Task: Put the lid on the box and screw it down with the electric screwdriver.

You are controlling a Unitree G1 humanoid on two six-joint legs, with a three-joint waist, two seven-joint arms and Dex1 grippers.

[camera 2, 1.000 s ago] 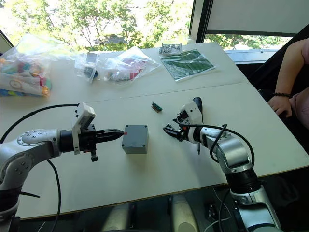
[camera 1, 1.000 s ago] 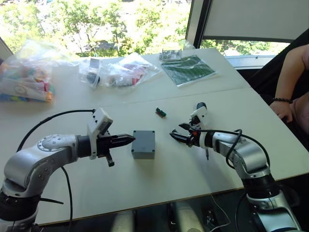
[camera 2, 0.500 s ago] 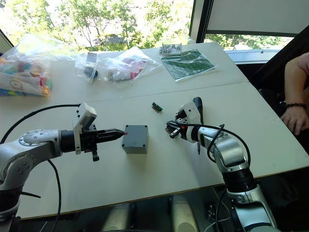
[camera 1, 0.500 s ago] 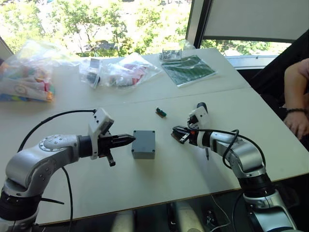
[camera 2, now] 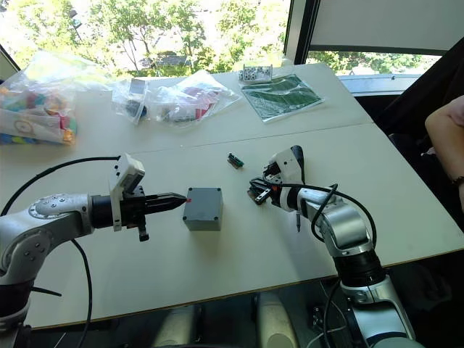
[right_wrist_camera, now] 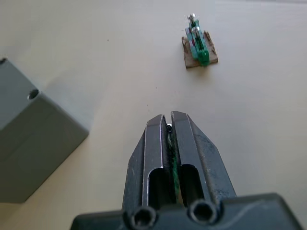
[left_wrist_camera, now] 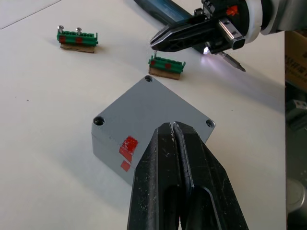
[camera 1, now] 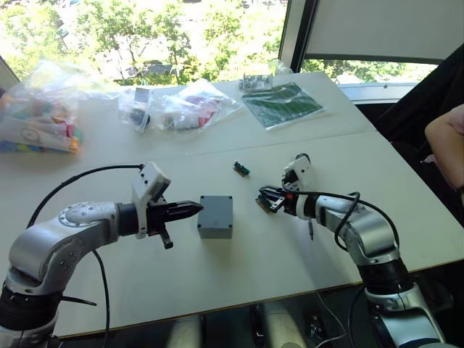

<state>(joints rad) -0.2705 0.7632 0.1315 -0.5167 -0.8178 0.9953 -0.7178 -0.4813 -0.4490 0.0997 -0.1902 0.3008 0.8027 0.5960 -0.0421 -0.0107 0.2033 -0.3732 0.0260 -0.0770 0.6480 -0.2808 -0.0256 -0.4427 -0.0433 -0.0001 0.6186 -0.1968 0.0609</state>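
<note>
The box [camera 1: 216, 216] sits on the white table [camera 1: 239, 275] with the lid [left_wrist_camera: 158, 108] already lying on top of it, corner holes showing, and the small red mark [left_wrist_camera: 127, 145] on the side that faces the left gripper [camera 1: 197, 209]. That gripper has its two black fingers pressed together with nothing between them, and its tip is just beside the marked side of the box, at or nearly touching it; contact cannot be told for sure. On the far side of the box from the left gripper, a little apart from it, the right gripper [camera 1: 262, 200] points back toward the box with its fingers drawn together on a small silver screw [right_wrist_camera: 171, 160], a thin sliver of which shows in the narrow slit between them. The electric screwdriver [camera 1: 309, 227] lies on the table under the right forearm, behind the right gripper's tip, its metal bit seen in the left wrist view just beyond that gripper. Two small green terminal blocks [left_wrist_camera: 78, 39] lie on the table beyond the box, one of them close under the right gripper's tip.
</note>
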